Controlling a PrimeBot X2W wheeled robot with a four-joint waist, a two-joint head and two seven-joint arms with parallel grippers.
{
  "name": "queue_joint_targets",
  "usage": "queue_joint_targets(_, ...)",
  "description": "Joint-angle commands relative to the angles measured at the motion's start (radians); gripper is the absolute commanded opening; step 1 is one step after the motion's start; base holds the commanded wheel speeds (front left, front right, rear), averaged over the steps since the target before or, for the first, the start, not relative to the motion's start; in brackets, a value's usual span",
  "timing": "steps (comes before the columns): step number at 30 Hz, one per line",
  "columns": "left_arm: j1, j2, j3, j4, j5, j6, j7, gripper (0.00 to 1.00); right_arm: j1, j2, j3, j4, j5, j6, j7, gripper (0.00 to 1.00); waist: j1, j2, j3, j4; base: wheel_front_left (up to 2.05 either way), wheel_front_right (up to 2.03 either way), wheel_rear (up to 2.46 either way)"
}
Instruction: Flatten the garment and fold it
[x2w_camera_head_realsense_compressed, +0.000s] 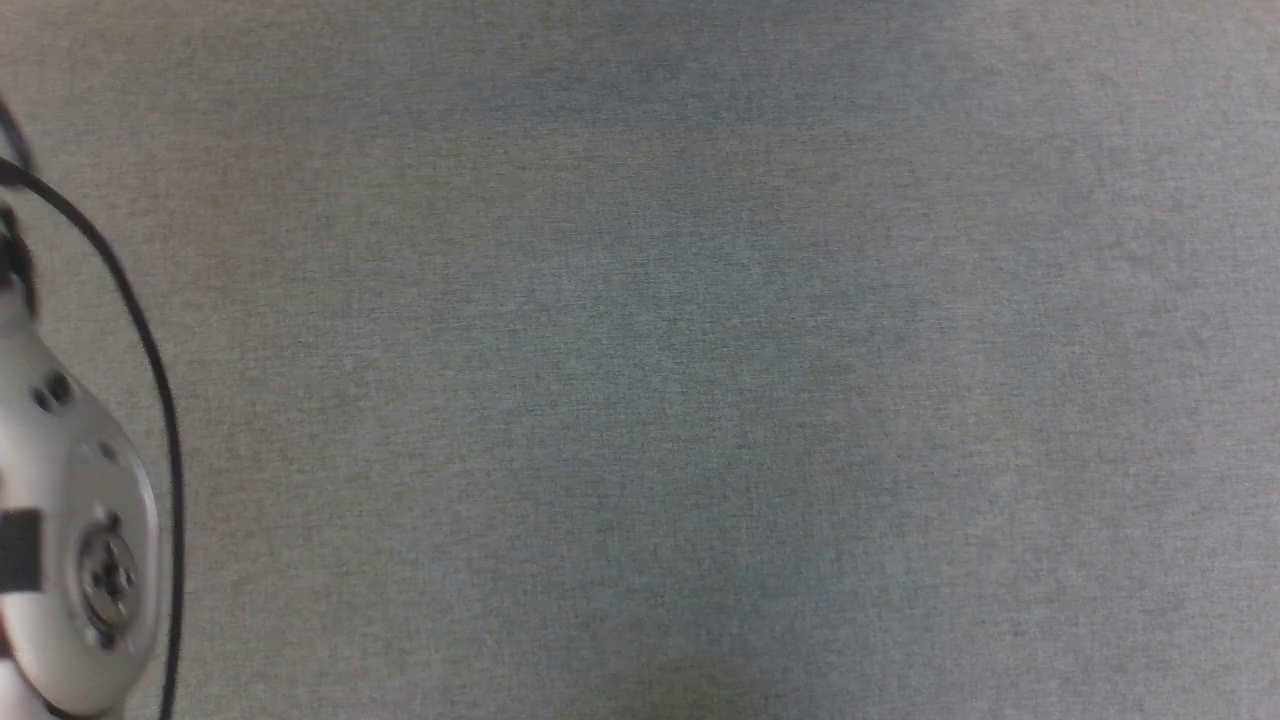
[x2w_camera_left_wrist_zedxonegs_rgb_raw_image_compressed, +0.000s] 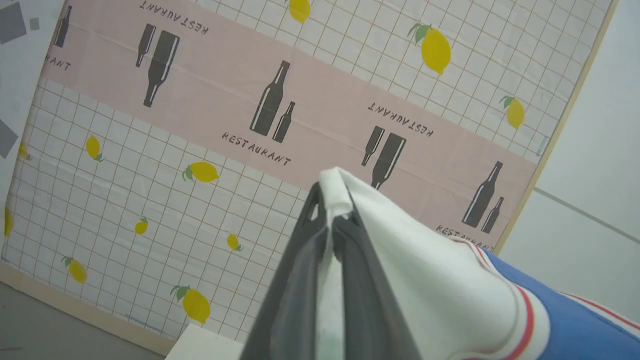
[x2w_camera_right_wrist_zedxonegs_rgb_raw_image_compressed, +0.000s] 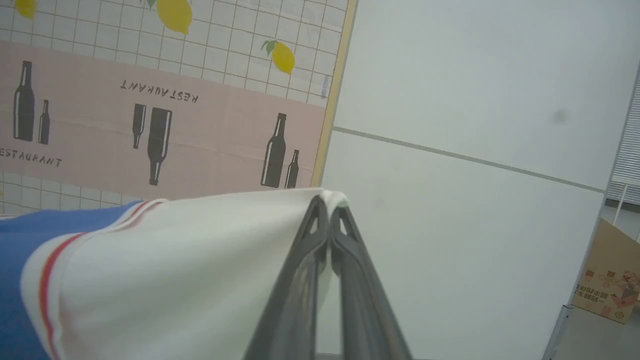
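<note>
Left wrist view puts the garment, a bright blue jersey T-shirt with white sleeves edged in red stripes (x2w_camera_left_wrist_zedxonegs_rgb_raw_image_compressed: 450, 280), running off to the lower right. Its white sleeve cloth is pinched at the very tips of the left gripper (x2w_camera_left_wrist_zedxonegs_rgb_raw_image_compressed: 329, 210), whose two long dark fingers are pressed together with a small roll of hem poking out above them. In the right wrist view the right gripper (x2w_camera_right_wrist_zedxonegs_rgb_raw_image_compressed: 327, 212) is clamped the same way on the other white sleeve, and the cloth runs fairly taut to the left, towards the blue body. Both arms hold the shirt raised off any surface and spread between them; I cannot see how its lower part hangs.

Behind it stands a printed backdrop with a grid, yellow lemons and a pink band of dark bottles (x2w_camera_left_wrist_zedxonegs_rgb_raw_image_compressed: 200, 125), framed by a pale wooden edge, then a plain white wall (x2w_camera_right_wrist_zedxonegs_rgb_raw_image_compressed: 475, 100) and a brown cardboard box (x2w_camera_right_wrist_zedxonegs_rgb_raw_image_compressed: 607, 280) low on the right. The head view looks down on a grey woven surface (x2w_camera_head_realsense_compressed: 700, 400), with a pale grey arm housing (x2w_camera_head_realsense_compressed: 70, 560) and its black cable (x2w_camera_head_realsense_compressed: 150, 350) at the left edge.

I judge this to be the flattening step, with the shirt stretched out in the air by its sleeves. The next move calls for lowering it onto the grey surface with both grips closed and the span kept taut, so the body lands smooth before any fold
</note>
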Motion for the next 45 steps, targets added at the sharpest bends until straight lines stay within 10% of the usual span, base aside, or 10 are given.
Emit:
queue_joint_targets(1,0.053,0.002,-0.012,0.023,0.002,-0.016,0.003,0.0,0.034,-0.002,0.017,0.025,0.009,-0.002,-0.014,0.0,-0.0001,0.0053,-0.003,0.004,0.0,0.0,0.0)
queue_joint_targets(18,0.737,0.011,-0.125,-0.052,-0.081,-0.11,0.294,0.0,0.723,-0.013,0.149,-0.013,0.328,-0.002,0.016,0.0,-0.0001,0.0053,-0.192,0.023,0.0,0.0,0.0)
queue_joint_targets(33,1.438,-0.106,-0.079,-0.335,-0.233,0.004,0.503,0.0,1.431,0.083,-0.049,-0.374,0.293,-0.002,0.288,0.0,-0.0001,0.0053,-0.374,0.034,0.0,0.0,0.0)
queue_joint_targets(45,1.647,-0.156,-0.102,-0.291,-0.234,0.04,0.501,0.0,1.664,0.208,-0.255,-0.36,0.264,-0.002,0.474,0.0,-0.0001,0.0053,-0.425,0.063,0.0,0.0,0.0)
